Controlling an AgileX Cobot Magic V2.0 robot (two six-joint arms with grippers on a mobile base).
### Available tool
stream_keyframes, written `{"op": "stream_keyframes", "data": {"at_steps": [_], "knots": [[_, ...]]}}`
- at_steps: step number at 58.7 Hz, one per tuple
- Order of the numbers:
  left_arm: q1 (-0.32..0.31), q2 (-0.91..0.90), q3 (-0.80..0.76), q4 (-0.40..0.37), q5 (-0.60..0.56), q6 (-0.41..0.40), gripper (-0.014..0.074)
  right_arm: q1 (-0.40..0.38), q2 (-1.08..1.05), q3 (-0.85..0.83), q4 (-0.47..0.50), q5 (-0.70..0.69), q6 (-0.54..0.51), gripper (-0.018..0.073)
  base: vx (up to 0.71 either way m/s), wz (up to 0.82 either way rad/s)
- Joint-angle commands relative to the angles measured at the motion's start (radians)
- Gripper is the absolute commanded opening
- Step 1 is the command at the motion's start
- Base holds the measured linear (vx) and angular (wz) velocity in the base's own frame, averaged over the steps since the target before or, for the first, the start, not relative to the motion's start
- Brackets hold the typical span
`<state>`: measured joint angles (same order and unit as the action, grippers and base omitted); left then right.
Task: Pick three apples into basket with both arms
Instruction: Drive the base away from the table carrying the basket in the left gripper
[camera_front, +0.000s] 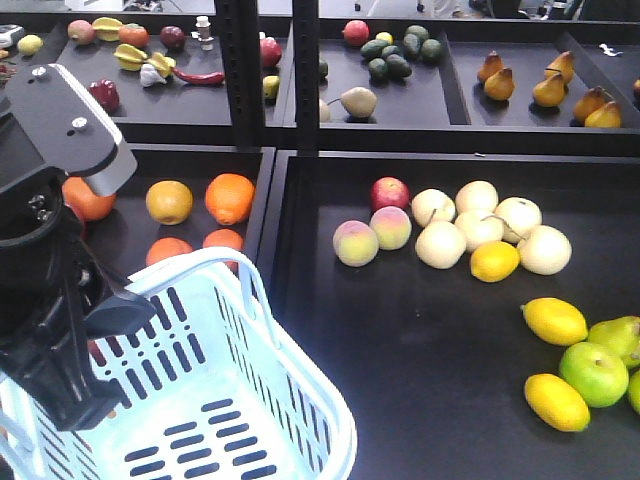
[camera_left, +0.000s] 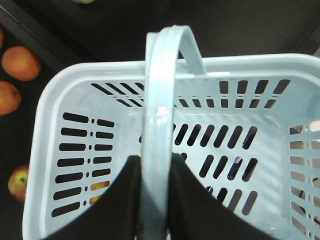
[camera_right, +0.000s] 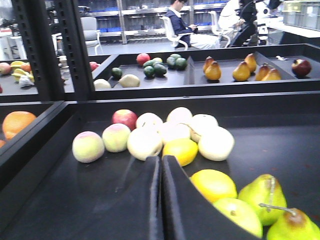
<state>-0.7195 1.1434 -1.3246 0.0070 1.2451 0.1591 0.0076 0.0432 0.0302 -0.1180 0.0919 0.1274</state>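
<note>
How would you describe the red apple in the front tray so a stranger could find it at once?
Look at the large black tray right of the basket and find the cluster of pale fruit near its back edge. The red apple sits at the cluster's back left, just behind a pink-green peach; it is the only solid red fruit there.

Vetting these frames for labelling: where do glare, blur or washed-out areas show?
Left wrist view: a small glare spot on the basket handle; the left gripper looks dark and soft. Right wrist view: the right gripper is dark with little detail, the pale fruits washed out. Front view: mostly sharp, evenly lit.
</note>
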Motion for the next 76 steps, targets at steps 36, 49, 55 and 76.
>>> {"op": "stream_keyframes", "data": {"at_steps": [36,49,55,76], "knots": [[0.001,-0.025,-0.025,-0.001,-0.066,-0.013,-0.0006,0.001,0.018,0.011,-0.004,-0.071,-0.006,-0.0005,-0.05,0.30],[0.001,-0.025,-0.025,-0.001,-0.066,-0.013,-0.0006,0.001,0.018,0.011,-0.004,-0.071,-0.006,-0.0005,-0.10,0.42],[0.001,-0.025,-0.025,-0.001,-0.066,-0.013,-0.0006,0.001,0.018,0.011,-0.004,-0.071,-0.006,-0.0005,-0.11,0.43],[0.001,-0.025,-0.025,-0.002,-0.066,-0.013,-0.0006,0.001,0.018,0.011,-0.004,-0.071,-0.006,-0.0005,-0.12,0.45]]}}
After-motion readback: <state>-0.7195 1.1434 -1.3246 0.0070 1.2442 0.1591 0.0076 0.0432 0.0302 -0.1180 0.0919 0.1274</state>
